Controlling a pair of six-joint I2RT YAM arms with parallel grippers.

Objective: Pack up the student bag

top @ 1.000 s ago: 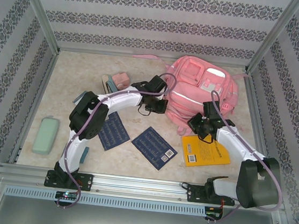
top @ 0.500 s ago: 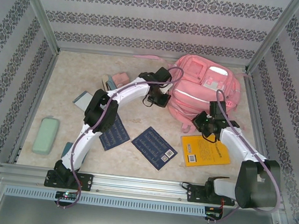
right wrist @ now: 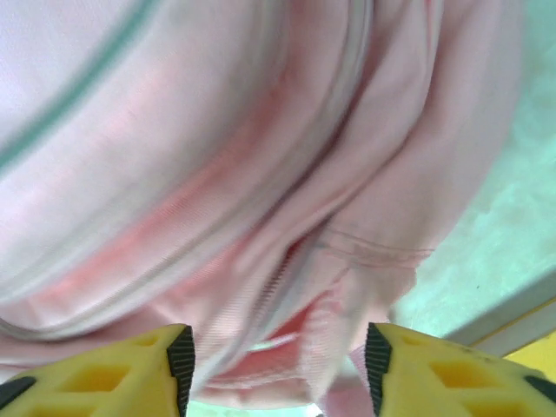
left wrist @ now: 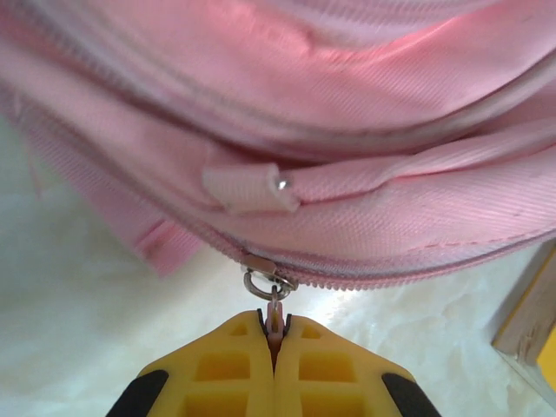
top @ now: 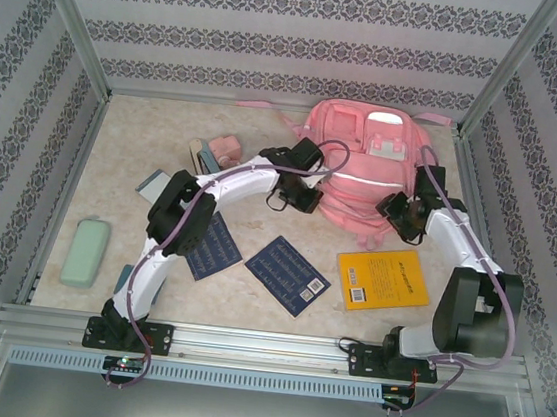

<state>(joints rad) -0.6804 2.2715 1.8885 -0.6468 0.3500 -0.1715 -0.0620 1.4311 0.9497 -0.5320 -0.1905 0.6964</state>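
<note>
Student bag (top: pixel 371 174) sits at the far right of the bench (top: pixel 136 137), an arm at each side.
Left end effector (left wrist: pixel 275 334) is clenched on the zipper pull (left wrist: pixel 274 313); right end effector (right wrist: pixel 278 356) is released, fingers spread against pink fabric.

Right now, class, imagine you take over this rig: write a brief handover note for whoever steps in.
Left gripper: shut on the zip pull of the student bag.
Right gripper: open, at the bag's right side, holding nothing.
Bag: far side of the table; yellow book, two blue booklets and green case lie outside it.
Done: zip pull gripped.
Left: open the bag, load the items.
</note>
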